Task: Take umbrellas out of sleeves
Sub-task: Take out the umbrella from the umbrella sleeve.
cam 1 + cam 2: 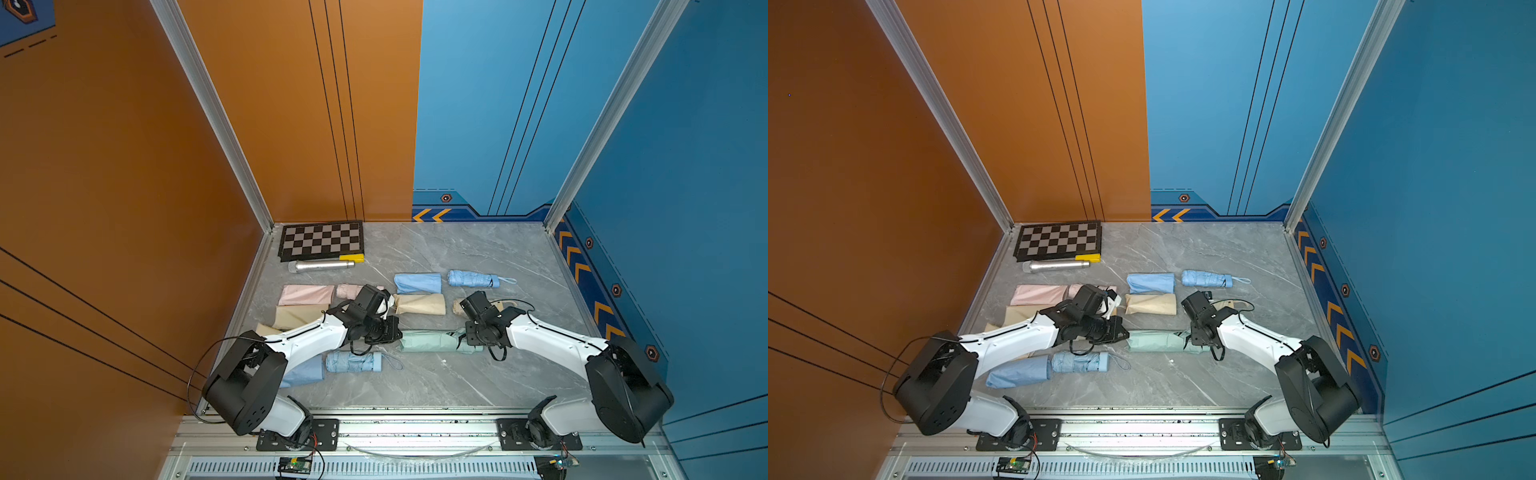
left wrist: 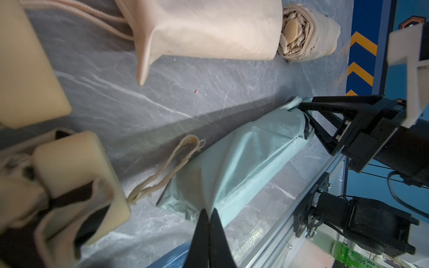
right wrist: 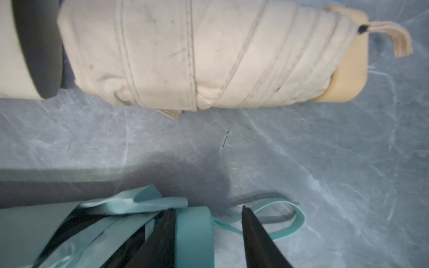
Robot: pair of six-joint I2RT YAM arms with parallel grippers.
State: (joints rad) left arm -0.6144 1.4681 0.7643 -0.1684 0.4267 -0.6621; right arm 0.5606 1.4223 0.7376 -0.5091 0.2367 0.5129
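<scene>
A mint sleeve [image 1: 428,341] [image 1: 1154,341] lies across the middle of the grey table with a mint umbrella inside. My left gripper [image 2: 209,212] [image 1: 397,333] is shut on the fabric of the sleeve's [image 2: 243,157] left end. At the other end the umbrella's stubby mint handle [image 3: 195,234] and wrist cord [image 3: 299,218] stick out. My right gripper [image 3: 208,208] [image 2: 306,118] stands open around that handle. One finger lies against it and the other is apart from it.
A cream sleeve [image 1: 419,304] and cream umbrella [image 3: 197,53] lie just behind. Light blue sleeve [image 1: 417,282] and umbrella [image 1: 471,278] lie farther back. A pink sleeve [image 1: 305,294], a near blue umbrella [image 1: 353,361], a silver cylinder [image 1: 322,266] and a checkerboard [image 1: 322,241] lie at the left.
</scene>
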